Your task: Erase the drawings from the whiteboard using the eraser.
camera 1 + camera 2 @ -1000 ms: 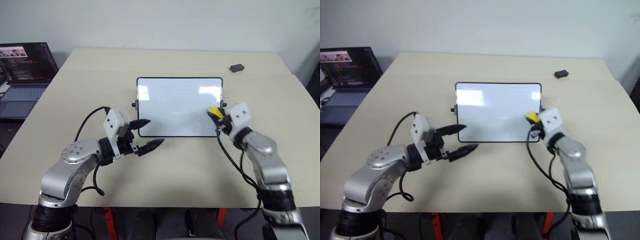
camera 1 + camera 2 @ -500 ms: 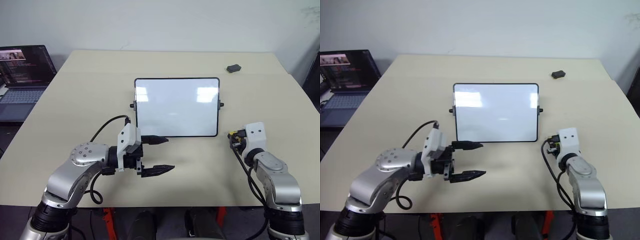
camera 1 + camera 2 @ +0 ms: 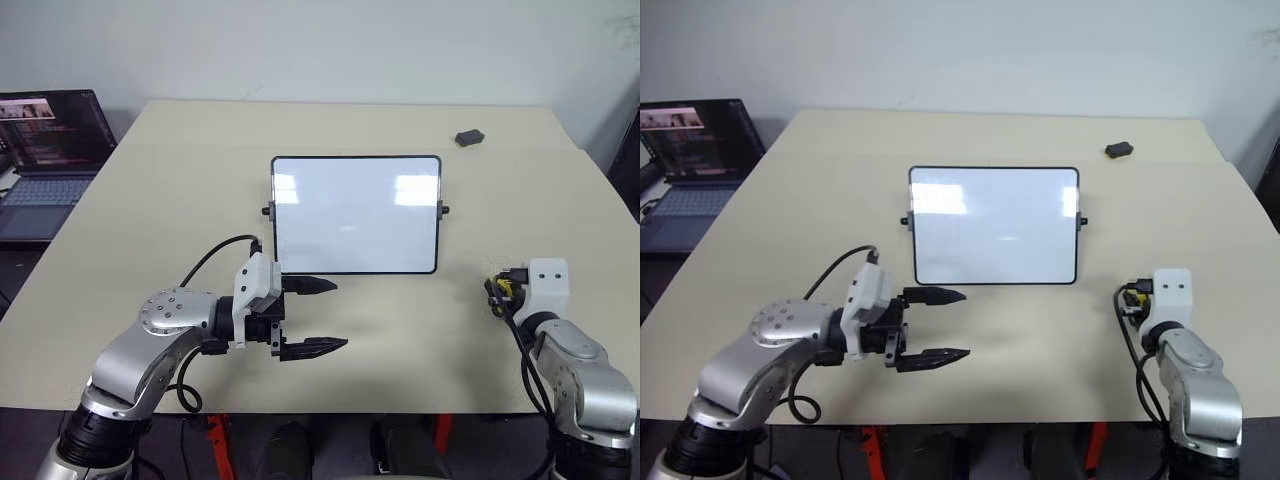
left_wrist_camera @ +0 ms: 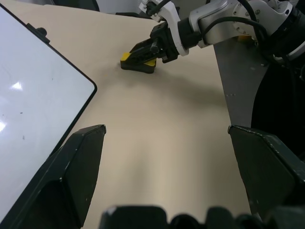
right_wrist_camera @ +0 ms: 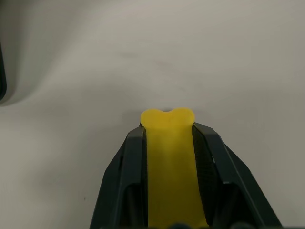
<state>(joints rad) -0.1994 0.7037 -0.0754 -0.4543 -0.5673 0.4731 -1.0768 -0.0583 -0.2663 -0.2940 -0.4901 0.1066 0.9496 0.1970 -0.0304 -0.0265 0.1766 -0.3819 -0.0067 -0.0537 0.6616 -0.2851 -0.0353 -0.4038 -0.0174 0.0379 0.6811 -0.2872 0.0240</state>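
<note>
Yellow showed between your right gripper's (image 5: 169, 157) two black fingers: they were clamped tight on the eraser (image 5: 167, 143), low over the tan table (image 3: 400, 330) on your right side, well clear of the board. From the left wrist view the eraser looked to be touching or nearly touching the tabletop; I could not tell which. Your left gripper (image 3: 320, 315) hung with its jaws spread wide and nothing in them, near the front edge, pointing across toward the right.

Beyond both arms the whiteboard (image 3: 355, 215) stood at the middle of the table, and I could make out no drawings on it, only window glare and a few faint specks. So I judged the wiping done and the step in hand to be setting the eraser down; the next move called only for letting go and lifting away.

You had bare table all round the right gripper, though the table's right edge was fairly near. A small dark lump (image 3: 469, 136) sat far back, and a laptop (image 3: 45, 150) stood off beyond the left edge.
</note>
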